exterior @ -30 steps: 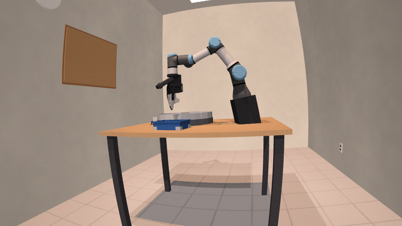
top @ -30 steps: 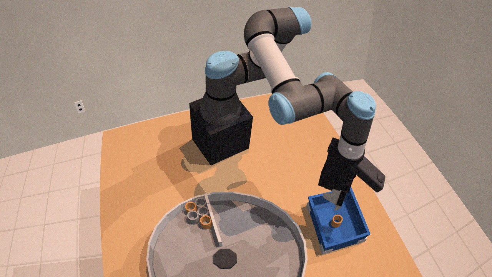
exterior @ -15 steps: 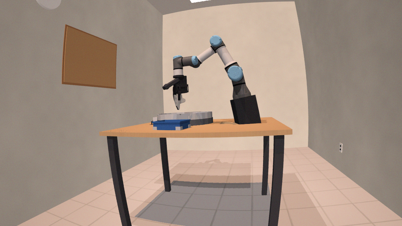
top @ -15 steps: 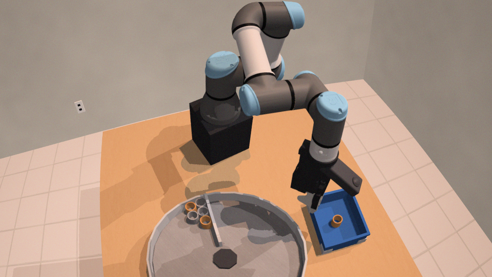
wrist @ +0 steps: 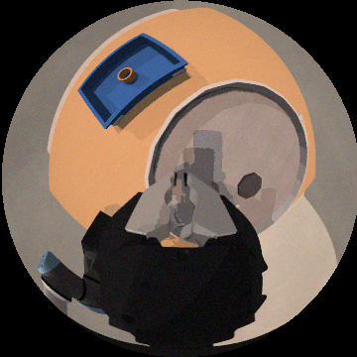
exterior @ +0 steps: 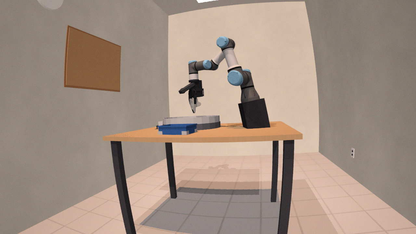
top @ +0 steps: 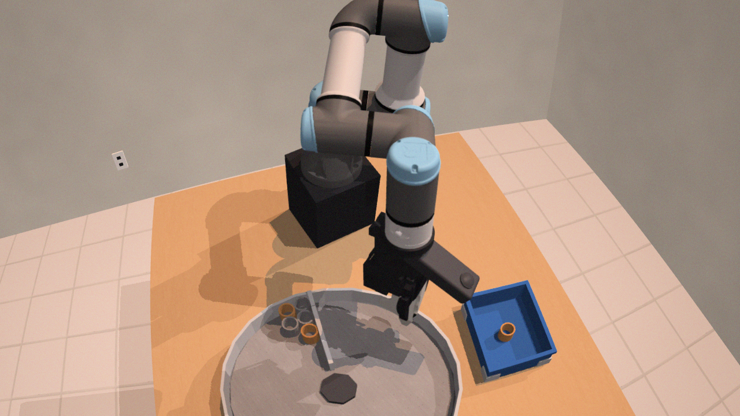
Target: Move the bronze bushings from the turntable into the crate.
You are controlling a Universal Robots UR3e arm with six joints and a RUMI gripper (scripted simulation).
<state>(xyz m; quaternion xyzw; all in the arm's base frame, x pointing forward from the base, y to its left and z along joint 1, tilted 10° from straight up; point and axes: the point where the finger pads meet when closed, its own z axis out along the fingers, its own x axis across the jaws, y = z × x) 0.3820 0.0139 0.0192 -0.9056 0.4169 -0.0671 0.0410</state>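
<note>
- Turntable (top: 279, 383) (exterior: 203, 120) (wrist: 270, 116) in the top view carries two bronze bushings: one (top: 309, 339) close beside the low divider (top: 321, 331), the other (top: 287, 316) nearer the rim. Steel bushings (top: 290, 331) stand crowded between and behind them. A third bronze bushing (top: 506, 337) (wrist: 131, 79) stands upright in the blue crate (top: 520, 366) (exterior: 177, 129) (wrist: 151, 59), so I'd call it one delivered, two to fetch. The gripper (top: 407, 314) (exterior: 194, 111) (wrist: 179, 173) is over the turntable's crate side, across the divider from the cluster.
- From the exterior view, I see the fingers pointing down, well above the turntable's rim. No bushing shows from here; the rim hides the cluster.
- In the wrist view the fingertips are drawn nearly together, with nothing pinched. The step in hand looks like the empty trip to the next bronze piece. Next, I'd expect it to cross the divider, spread its fingers and descend on one bronze sleeve; the tight spacing could make it nudge or catch a steel neighbour.
</note>
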